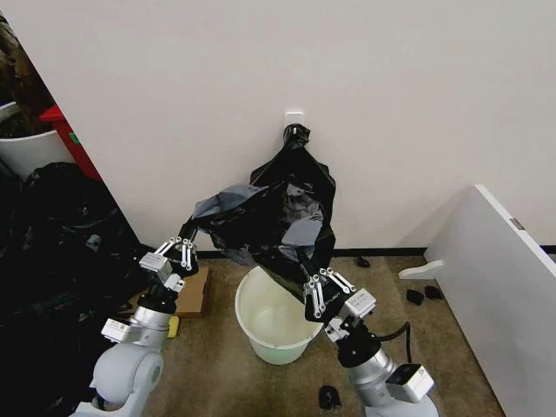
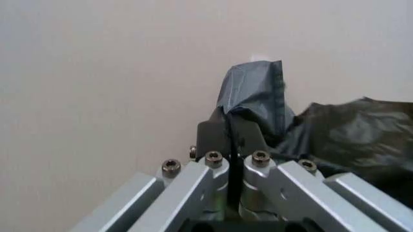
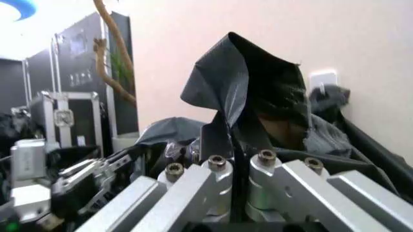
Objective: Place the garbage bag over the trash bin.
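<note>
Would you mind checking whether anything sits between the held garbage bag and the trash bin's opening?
Nothing visible does. The garbage bag hangs from the left end effector and right end effector, directly above the trash bin, whose mouth looks open.

Left arm: rises from the lower left of the head view, forearm angled up and inward. Left gripper held at mid height, fingers pointing up toward the wall, pads pressed together on a fold of the bag.

Right arm: rises from the lower right, elbow low, wrist tilted up and to the left. Right gripper higher than the left one, pads closed on another edge of the bag, pinching the film between them.
</note>
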{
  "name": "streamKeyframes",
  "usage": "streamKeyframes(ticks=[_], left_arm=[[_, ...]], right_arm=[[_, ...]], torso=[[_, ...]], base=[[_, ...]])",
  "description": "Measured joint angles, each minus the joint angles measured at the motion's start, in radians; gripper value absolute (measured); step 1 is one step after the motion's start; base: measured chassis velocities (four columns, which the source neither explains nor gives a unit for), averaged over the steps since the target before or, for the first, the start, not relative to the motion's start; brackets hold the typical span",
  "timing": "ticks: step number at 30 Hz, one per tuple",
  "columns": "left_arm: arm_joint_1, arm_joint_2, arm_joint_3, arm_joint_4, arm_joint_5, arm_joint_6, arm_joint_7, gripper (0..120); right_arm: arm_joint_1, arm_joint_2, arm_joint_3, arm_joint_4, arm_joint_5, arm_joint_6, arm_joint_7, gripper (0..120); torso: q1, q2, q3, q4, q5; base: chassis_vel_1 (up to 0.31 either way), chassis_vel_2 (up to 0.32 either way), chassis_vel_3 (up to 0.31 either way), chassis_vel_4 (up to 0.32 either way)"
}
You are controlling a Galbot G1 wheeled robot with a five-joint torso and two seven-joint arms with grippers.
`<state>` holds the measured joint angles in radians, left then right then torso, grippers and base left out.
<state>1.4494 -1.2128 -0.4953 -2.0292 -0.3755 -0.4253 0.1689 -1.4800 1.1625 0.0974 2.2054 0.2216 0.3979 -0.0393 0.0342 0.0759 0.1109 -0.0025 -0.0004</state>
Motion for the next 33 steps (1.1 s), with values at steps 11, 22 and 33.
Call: streamKeyframes(ticks=[11, 22, 33], left_arm=[[0.079, -0.039, 0.153, 0.005, -0.057, 0.056, -0.037, 0], [0.076, -0.03, 0.208, 0.017, -0.247, 0.043, 0.207, 0], [0.055, -0.05, 0.241, 0.092, -0.428, 0.045, 0.297, 0]], right_arm=[[0.049, 0.004, -0.011, -0.086, -0.007, -0.065, 0.078, 0], [0.071, -0.002, 0.018, -0.115, -0.008, -0.051, 0.079, 0], [0.087, 0.002, 0.022, -0.153, -0.042, -0.044, 0.091, 0]], torso=[[0.0, 0.0, 0.0, 0.0, 0.0], [0.0, 0.0, 0.0, -0.0001, -0.0002], [0.0, 0.0, 0.0, 0.0, -0.0002]], base=[[0.0, 0.0, 0.0, 0.0], [0.0, 0.0, 0.0, 0.0], [0.0, 0.0, 0.0, 0.0]])
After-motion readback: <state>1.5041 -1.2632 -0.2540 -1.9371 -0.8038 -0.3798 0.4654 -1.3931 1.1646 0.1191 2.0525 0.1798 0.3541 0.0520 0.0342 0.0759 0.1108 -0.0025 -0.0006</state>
